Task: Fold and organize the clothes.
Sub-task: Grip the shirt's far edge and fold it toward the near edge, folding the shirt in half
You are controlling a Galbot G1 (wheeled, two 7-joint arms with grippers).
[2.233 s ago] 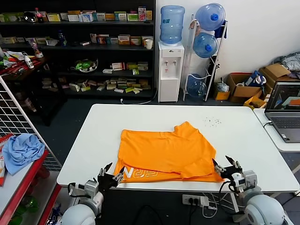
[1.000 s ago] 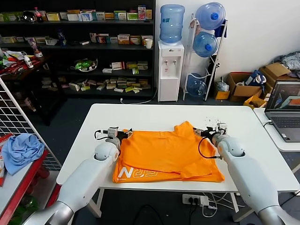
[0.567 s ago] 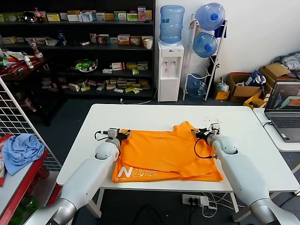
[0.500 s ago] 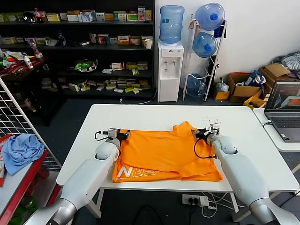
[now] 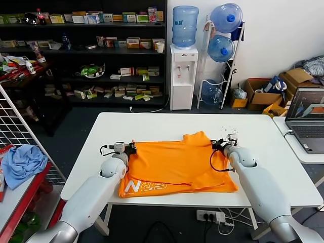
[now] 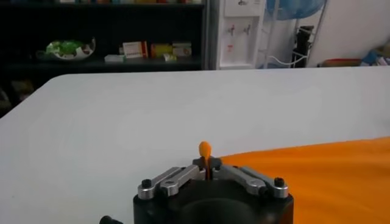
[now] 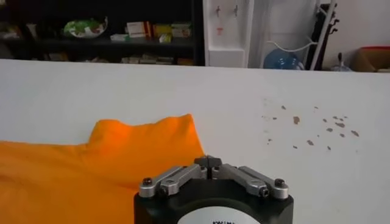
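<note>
Lying at the centre of the frame on the white table (image 5: pixel 167 124), the orange T-shirt (image 5: pixel 174 164) shows its white lettering (image 5: pixel 147 186) along the near edge. The left gripper (image 5: pixel 132 149) pinches the shirt's far left corner, a nub of cloth between its fingers. The right gripper (image 5: pixel 215 145) is clamped together at the far right edge.

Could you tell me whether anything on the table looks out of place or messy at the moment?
Mainly the brown specks scattered on the white table beyond the right gripper, like crumbs or stains. The orange T-shirt lies slightly askew, one far flap humped up, pinched at its far corners by both grippers, the left gripper included.
</note>
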